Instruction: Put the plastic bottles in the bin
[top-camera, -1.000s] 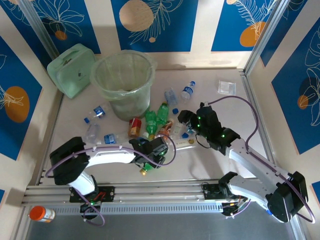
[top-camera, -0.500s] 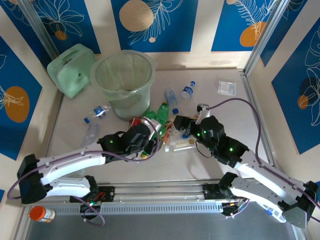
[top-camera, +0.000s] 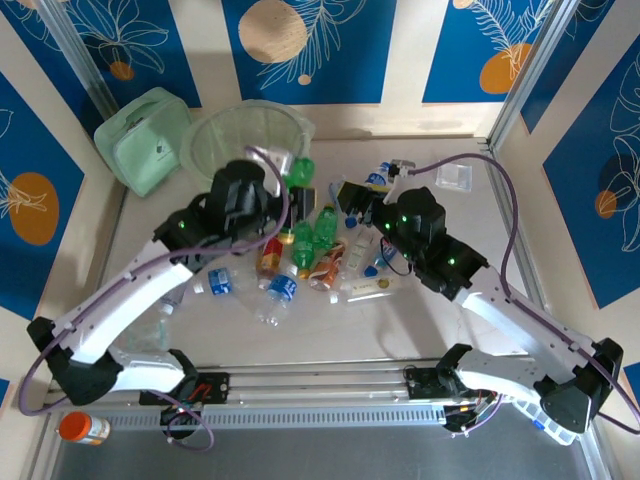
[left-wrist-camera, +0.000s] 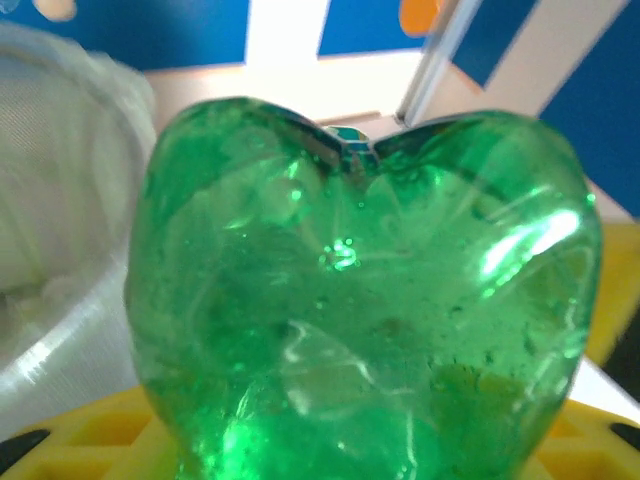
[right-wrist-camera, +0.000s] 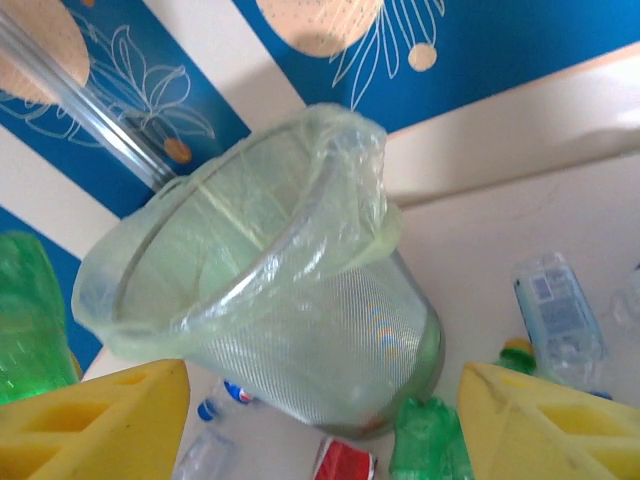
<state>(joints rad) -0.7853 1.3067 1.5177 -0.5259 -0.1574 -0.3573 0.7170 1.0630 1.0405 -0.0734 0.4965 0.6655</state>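
Top external, left claw clamped on green bottle beside bin rim, right claw half open, empty

Green bottle looks blurred, its bottom cropped.

The top external camera hangs above and behind the arm bases and looks down and forward over the whole table, from its near edge to the far wall and both side walls. The left wrist camera sits almost against the base of a green bottle, facing the far wall, with the bin at its left edge. The right wrist camera rides high above the table's middle, near the bin, tilted and looking toward the far left corner. All three views share the bin and that green bottle, which stands at the right wrist view's left edge.
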